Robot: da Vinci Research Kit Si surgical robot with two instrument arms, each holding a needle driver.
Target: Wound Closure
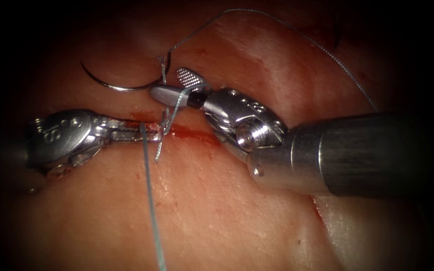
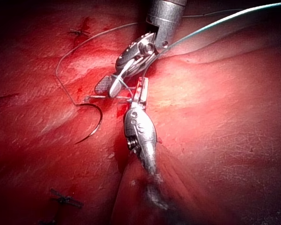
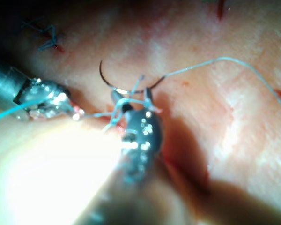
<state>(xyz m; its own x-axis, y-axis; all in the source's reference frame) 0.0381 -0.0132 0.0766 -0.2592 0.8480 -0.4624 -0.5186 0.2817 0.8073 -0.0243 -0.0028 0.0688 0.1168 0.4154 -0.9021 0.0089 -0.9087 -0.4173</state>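
Note:
The curved needle (image 1: 116,84) lies free on the tissue (image 1: 227,216), just beyond the cut (image 1: 192,134) and left of the right tool; neither tool holds it and it is not in the tissue. My right tool (image 1: 166,81) stands open over the cut, with thread (image 1: 174,108) looped around its lower jaw. My left tool (image 1: 156,131) comes in from the left along the cut, shut on the thread, whose long strand (image 1: 151,211) runs toward the near edge. The left wrist view has the needle (image 2: 93,123), left tool (image 2: 143,86) and right tool (image 2: 108,86).
From the needle's tail the thread (image 1: 297,32) arcs up and off to the right. Red fluid (image 1: 197,135) lines the cut. Earlier stitches (image 2: 65,199) with cut ends sit on the tissue. The right tool's thick shaft (image 1: 357,155) covers the tissue at the right.

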